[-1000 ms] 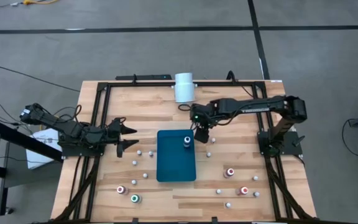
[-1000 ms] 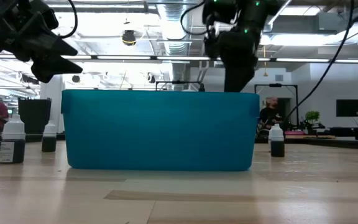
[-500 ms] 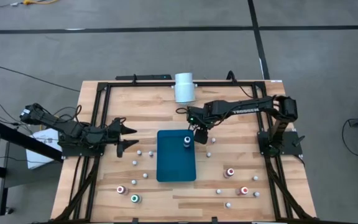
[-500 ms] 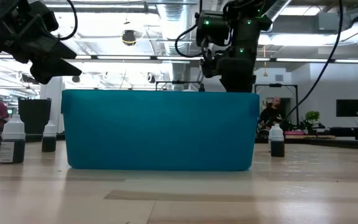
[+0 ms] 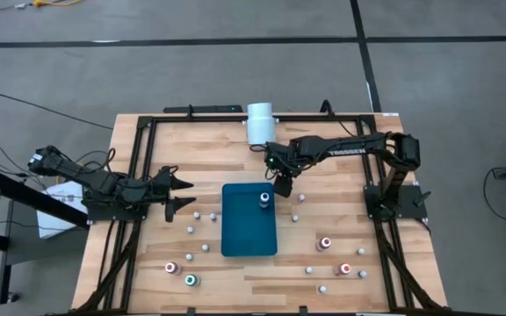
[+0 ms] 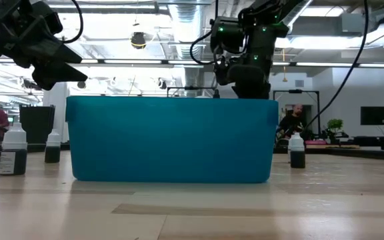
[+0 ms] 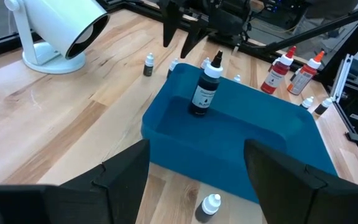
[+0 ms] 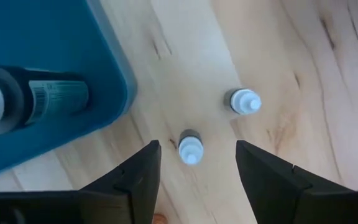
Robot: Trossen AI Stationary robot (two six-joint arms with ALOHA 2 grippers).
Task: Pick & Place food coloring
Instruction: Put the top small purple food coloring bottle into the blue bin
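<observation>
A black-filled food coloring bottle (image 5: 264, 199) with a white cap stands upright in the teal tray (image 5: 244, 233). My right gripper (image 5: 281, 188) points down beside the tray's far right corner. It is open, with one finger on either side of a small white-capped bottle (image 8: 190, 149) standing on the wood, touching nothing. A second small bottle (image 8: 245, 101) stands close by. Other food coloring bottles stand scattered on the table, among them red-topped ones (image 5: 325, 243) and a green-topped one (image 5: 191, 281). My left gripper (image 5: 188, 194) waits open at the table's left.
A large white cylinder (image 5: 260, 123) lies at the table's far edge. Black frame rails (image 5: 139, 175) run along the table's sides. Small whitish bottles (image 5: 197, 215) dot the wood on both sides of the tray. People show in the room beyond in the low view.
My right gripper has come down and moved a little toward the table's left edge, closer to the tray's far right corner. The tray and the bottles have stayed where they were.
</observation>
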